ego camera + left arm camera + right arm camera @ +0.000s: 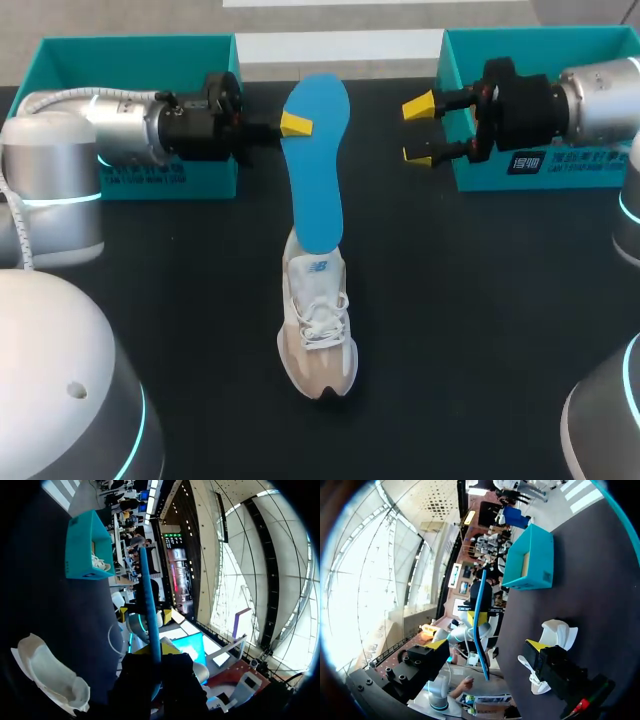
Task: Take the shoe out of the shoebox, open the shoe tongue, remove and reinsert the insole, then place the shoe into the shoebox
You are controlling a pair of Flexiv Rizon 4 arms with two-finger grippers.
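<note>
The left jaws grip the blue insole [318,170], held well above the shoe [318,330] standing on the surface [480,320]. The right jaws are open, apart from it. The insole step seems in hand; next, it must come down, line up with the shoe's mouth and slide in toward the toe.

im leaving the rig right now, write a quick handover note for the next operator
Left end effector: shut on the blue insole, holding it up over the table.
Right end effector: open, empty, in front of the right shoebox.
Shoe: on the table's middle, toe toward the robot; the wrist views show the insole clear of it.
Left shoebox: behind the left arm.
Done: shoe out of the box, insole removed.
Left: reinsert the insole, put the shoe into a shoebox.
</note>
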